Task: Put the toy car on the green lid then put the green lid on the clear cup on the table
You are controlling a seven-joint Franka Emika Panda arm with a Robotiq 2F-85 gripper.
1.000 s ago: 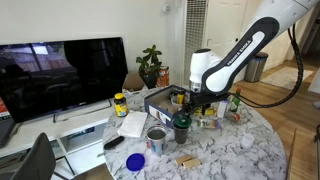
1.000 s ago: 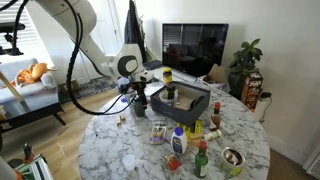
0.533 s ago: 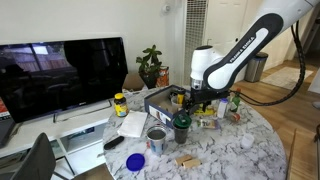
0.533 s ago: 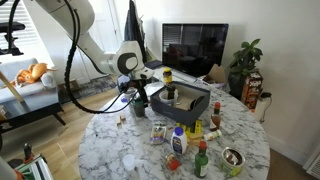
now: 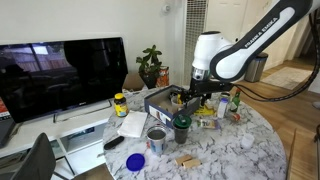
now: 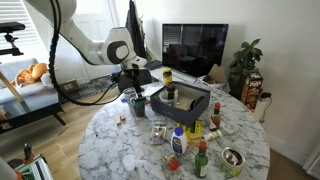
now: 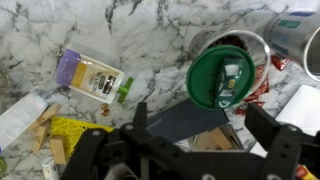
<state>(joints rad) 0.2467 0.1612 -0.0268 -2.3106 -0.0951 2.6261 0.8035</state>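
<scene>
1. Gripper (image 7: 186, 152): fingers (image 7: 288, 150) spread wide, nothing held.
2. Green lid (image 7: 214, 80) sits on clear cup (image 7: 250, 42) w/ toy car (image 7: 233, 79) on top. Stack is just ahead of fingertips, apart, not btwn them.
3. Table (image 7: 170, 30): white marble-look top, grey veins, cluttered. Silvery cup (image 7: 300, 45) beside stack.
4. Room: TV (image 5: 60, 75) and potted plant (image 5: 150, 65) behind.
</scene>
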